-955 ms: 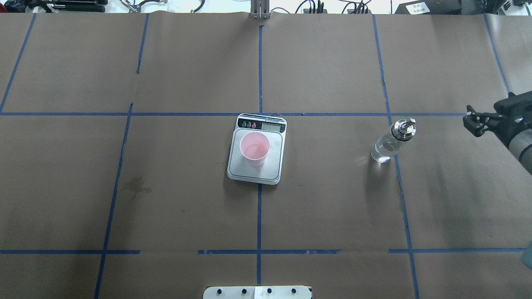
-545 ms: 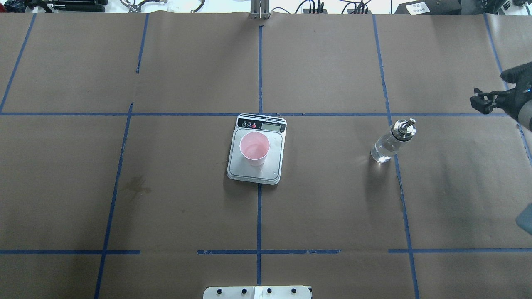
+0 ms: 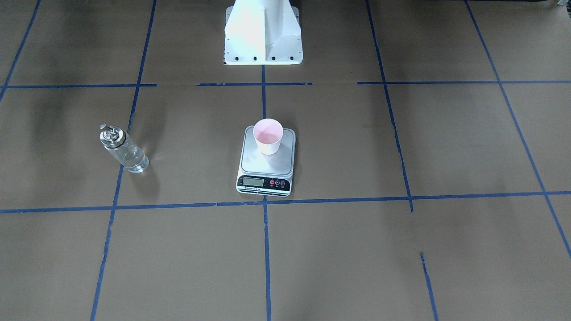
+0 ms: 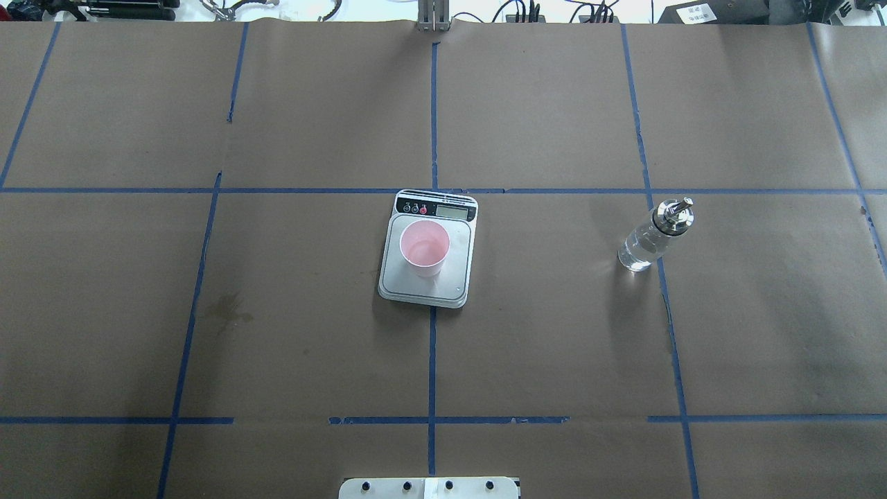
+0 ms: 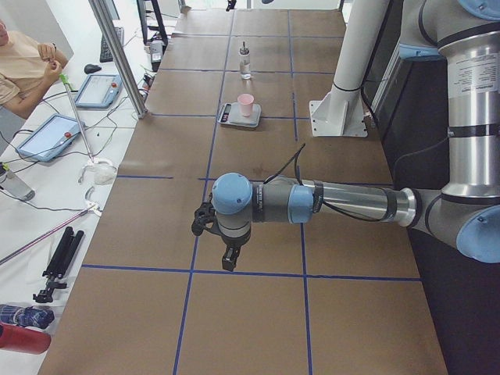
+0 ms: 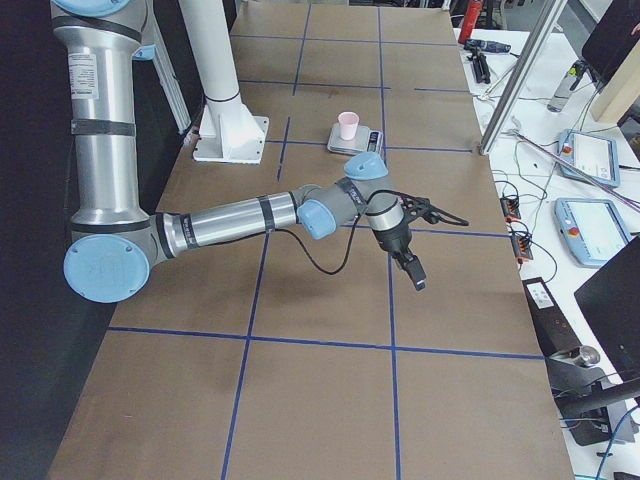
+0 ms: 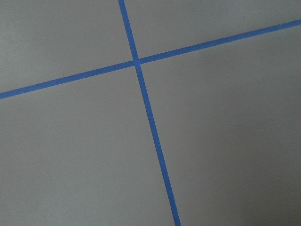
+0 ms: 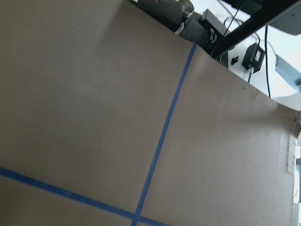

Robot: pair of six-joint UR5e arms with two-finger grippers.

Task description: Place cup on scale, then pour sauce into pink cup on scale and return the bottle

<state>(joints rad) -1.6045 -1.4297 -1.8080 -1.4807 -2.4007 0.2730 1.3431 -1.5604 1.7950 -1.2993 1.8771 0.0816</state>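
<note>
Pink cup (image 4: 424, 248) sits on the scale (image 4: 424, 290) at the middle of the table (image 4: 291, 346), bottle (image 4: 648, 239) upright nearer its right edge, so the task looks done; whether the left end effector (image 5: 226, 262) or the right end effector (image 6: 412, 272) is apart, I cannot tell.

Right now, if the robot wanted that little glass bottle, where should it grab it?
Probably the bottle by its round glass body, just below the metal cap, coming in level from the robot's right. It stands upright with straight sides, the spout is thin, and the scale with the cup sits on the other side.
</note>
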